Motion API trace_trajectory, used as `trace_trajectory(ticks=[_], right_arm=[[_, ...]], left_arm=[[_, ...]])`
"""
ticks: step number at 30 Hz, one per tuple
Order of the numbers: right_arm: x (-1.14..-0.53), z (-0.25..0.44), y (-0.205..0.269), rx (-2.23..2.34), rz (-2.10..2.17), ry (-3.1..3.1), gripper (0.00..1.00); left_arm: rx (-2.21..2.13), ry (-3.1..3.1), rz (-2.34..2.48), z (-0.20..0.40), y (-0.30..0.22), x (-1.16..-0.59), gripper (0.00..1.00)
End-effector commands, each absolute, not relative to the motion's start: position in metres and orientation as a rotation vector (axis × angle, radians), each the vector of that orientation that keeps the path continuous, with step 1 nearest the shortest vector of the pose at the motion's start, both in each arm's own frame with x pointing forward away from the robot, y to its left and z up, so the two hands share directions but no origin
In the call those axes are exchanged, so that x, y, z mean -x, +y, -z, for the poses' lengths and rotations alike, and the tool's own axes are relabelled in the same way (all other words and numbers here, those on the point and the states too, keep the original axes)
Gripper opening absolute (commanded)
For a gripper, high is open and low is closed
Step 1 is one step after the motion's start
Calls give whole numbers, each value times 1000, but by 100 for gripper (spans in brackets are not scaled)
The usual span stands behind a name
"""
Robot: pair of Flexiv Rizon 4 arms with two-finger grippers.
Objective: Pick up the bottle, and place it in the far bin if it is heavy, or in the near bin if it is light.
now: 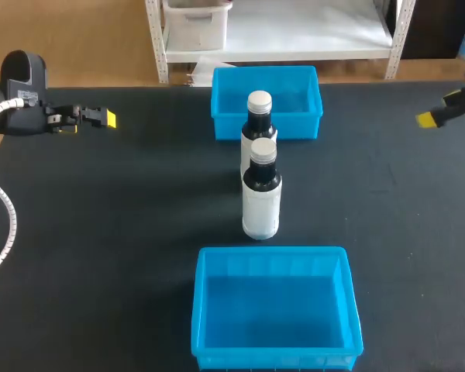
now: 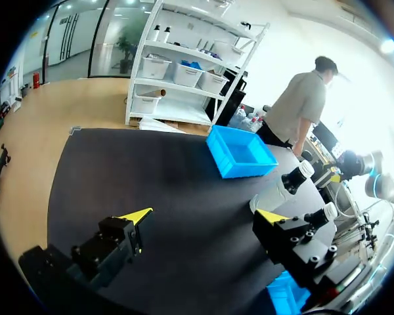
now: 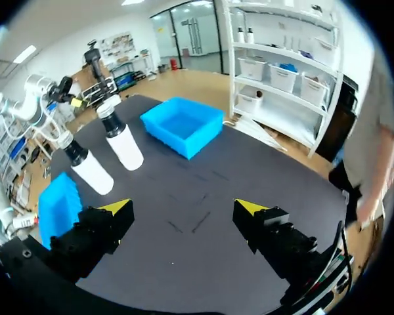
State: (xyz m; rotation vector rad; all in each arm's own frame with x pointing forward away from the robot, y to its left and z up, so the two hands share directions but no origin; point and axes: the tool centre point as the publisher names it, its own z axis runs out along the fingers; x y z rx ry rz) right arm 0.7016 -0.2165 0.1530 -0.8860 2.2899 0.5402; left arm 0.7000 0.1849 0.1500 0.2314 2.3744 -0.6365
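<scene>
Closest to the robot sits the near bin (image 1: 200, 310), an open rectangular tub of bright blue plastic, centred on the table (image 1: 101, 232), whose top is a black mat. The bin's front wall lies at the table's near edge.

Just beyond its far rim stands the near bottle (image 1: 261, 203), upright, with a white body, a dark neck and a pale round cap. Only a narrow strip of mat separates it from the rim.

Directly behind it stands the far bottle (image 1: 259, 116), of the same make and also upright. The head view overlaps the two, but the right wrist view shows a clear gap between them.

The far bottle stands in front of the far bin (image 1: 302, 105), a smaller blue plastic tub close to the table's far edge.

Wide bare mat runs on both sides of this middle line, out to the table's side edges.

The left gripper (image 2: 203, 215) hangs at the far left of the table, its yellow-tipped fingers spread wide around nothing. The right gripper (image 3: 184, 207) hangs at the far right, likewise spread and holding nothing. Both are well apart from the bottles and the bins.
</scene>
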Motion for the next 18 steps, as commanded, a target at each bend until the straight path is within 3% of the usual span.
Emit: trace_trajectory(ticks=[1, 6, 18], right_arm=[[-704, -154, -226, 1344, -1016, 2156, 100], [-699, -152, -233, 1547, -1039, 2128, 100], [-700, -149, -236, 1533, -1016, 2165, 100]], left_arm=[[-231, 2374, 636, -150, 185, -700, 100], [-231, 2374, 636, -150, 185, -700, 100], [-231, 2374, 636, -150, 185, -700, 100]])
